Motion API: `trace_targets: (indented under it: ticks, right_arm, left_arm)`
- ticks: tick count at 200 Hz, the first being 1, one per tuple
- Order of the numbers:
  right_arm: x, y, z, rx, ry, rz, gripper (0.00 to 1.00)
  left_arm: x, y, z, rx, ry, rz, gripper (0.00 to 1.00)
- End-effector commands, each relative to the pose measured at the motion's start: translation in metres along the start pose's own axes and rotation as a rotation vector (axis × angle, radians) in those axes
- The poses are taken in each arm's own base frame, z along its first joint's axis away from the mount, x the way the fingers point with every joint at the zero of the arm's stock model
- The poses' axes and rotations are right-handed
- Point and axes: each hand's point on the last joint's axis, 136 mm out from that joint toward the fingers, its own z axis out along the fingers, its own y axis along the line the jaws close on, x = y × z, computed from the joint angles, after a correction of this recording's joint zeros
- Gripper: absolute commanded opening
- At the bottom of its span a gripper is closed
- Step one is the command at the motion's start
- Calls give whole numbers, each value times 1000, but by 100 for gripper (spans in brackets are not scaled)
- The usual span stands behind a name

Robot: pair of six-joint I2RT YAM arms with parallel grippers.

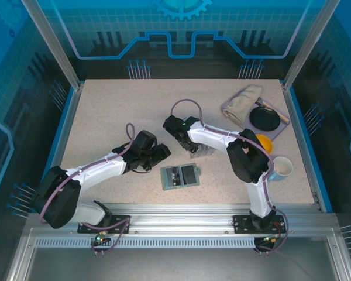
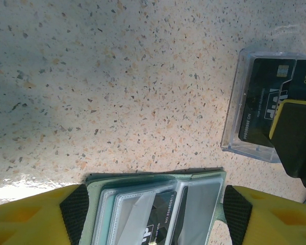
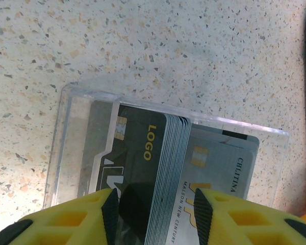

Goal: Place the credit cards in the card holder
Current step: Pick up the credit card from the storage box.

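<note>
The card holder (image 1: 180, 175) lies open on the table, teal inside up, with a dark card in one clear sleeve (image 2: 163, 219). My left gripper (image 1: 159, 153) is open. In the left wrist view the left gripper (image 2: 155, 217) has its black pads beside the holder's two short ends; I cannot tell whether they touch. The credit cards (image 3: 143, 153), a dark stack beside a pale one (image 3: 224, 163), sit in a clear plastic box (image 3: 71, 132). My right gripper (image 3: 155, 214) is open, one pad on either side of the dark stack. From above, the right gripper (image 1: 190, 145) hangs over that box (image 1: 205, 151).
A beige cloth (image 1: 243, 99) and a black dish (image 1: 264, 118) lie at the back right. A yellow object (image 1: 264, 140) and a white mug (image 1: 282, 168) stand by the right arm. The right gripper's fingers are above the clear box (image 2: 234, 112).
</note>
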Motion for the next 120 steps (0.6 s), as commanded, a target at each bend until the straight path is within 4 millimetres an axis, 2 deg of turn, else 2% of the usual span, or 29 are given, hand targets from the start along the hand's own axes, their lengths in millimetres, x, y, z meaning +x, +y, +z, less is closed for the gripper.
trace_targets:
  ticks: [1,33,91,120]
  right_arm:
    - [2,-13,-10,32,-16,-4,44]
    - [4,-17,-8,34,-12,1,42]
    - [5,-19,-9,16,-10,10,33]
    - [4,-22,-10,19,-14,15,33]
  left_arm:
    - [-1,6,0,-7,-2,-15,73]
    - [0,6,0,-9,-1,-14,73]
    - [0,7,2,-12,2,-18,73]
    - [1,8,2,-14,5,-18,73]
